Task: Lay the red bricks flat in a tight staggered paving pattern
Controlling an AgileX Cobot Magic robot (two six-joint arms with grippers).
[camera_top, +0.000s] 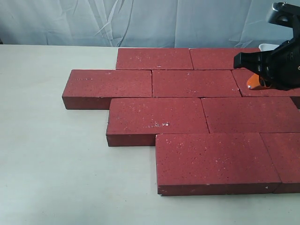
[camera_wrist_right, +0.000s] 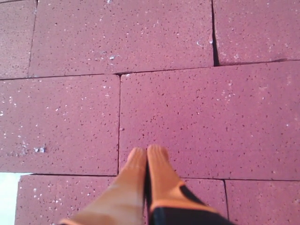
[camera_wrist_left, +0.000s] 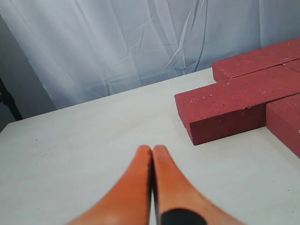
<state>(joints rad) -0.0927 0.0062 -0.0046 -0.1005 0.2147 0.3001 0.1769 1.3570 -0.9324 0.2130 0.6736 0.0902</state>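
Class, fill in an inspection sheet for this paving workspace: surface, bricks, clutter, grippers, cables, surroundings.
Surface: pale table, bare around the paving.
Job's things: red bricks lying flat in four staggered rows, joints tight; one wider gap shows in the right wrist view.
Clutter: small white object behind the bricks, partly hidden; cannot tell what.
Grippers: left gripper shut, empty, over bare table; right gripper shut, empty, over the bricks.
Cables: nothing seen.
Surroundings: pale curtain behind the table.
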